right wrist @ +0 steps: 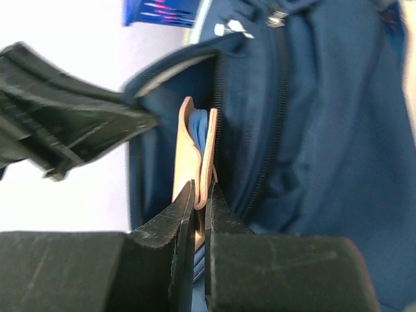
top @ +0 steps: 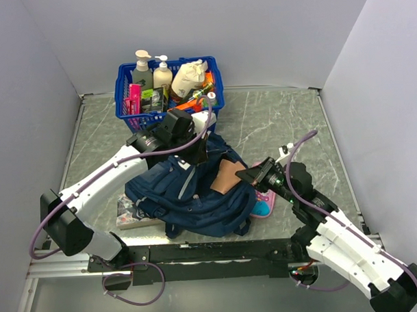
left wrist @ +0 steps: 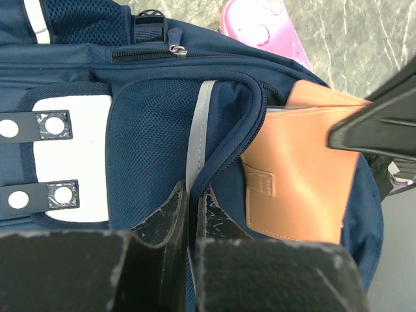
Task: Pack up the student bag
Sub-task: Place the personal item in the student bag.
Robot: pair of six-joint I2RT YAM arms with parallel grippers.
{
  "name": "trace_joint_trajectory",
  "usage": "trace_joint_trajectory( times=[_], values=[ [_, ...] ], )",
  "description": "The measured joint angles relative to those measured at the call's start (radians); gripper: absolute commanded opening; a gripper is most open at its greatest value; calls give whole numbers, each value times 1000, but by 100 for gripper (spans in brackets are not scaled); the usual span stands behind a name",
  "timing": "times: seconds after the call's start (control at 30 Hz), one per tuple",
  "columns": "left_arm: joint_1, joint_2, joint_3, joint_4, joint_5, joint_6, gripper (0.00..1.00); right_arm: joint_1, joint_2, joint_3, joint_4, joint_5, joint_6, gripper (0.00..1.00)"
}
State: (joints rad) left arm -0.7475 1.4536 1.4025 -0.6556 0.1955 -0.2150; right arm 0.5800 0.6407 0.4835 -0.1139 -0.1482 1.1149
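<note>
Student bag (top: 189, 198) lies mid worktop (top: 296, 125), between both claws. Left claw (left wrist: 192, 195) is pinched together on its zip rim, probably holding the mouth open. Right claw (right wrist: 199, 195) is clamped on a tan notebook (left wrist: 296, 175), part-way inside. The mouth is straight ahead of it, with the notebook's long axis pointing in. Basket (top: 121, 97) beyond the left claw holds bottles (top: 153, 72).

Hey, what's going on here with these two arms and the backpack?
The arms are packing the bag, which lies on the table. The left tool is shut on the edge of the bag's opening. The right tool grips a tan notebook that sits partly inside that opening. A pink case lies beside the bag, and a basket stands behind it.
</note>
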Motion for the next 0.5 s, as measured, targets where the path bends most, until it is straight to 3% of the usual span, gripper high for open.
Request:
trace_joint_trajectory(
  times=[0.27, 0.5],
  values=[
    [1, 1, 0, -11, 41, 0, 1, 7, 84, 1, -20, -17, 44, 8],
    [8, 2, 0, -16, 159, 3, 1, 43, 291, 85, 67, -33, 40, 8]
  ],
)
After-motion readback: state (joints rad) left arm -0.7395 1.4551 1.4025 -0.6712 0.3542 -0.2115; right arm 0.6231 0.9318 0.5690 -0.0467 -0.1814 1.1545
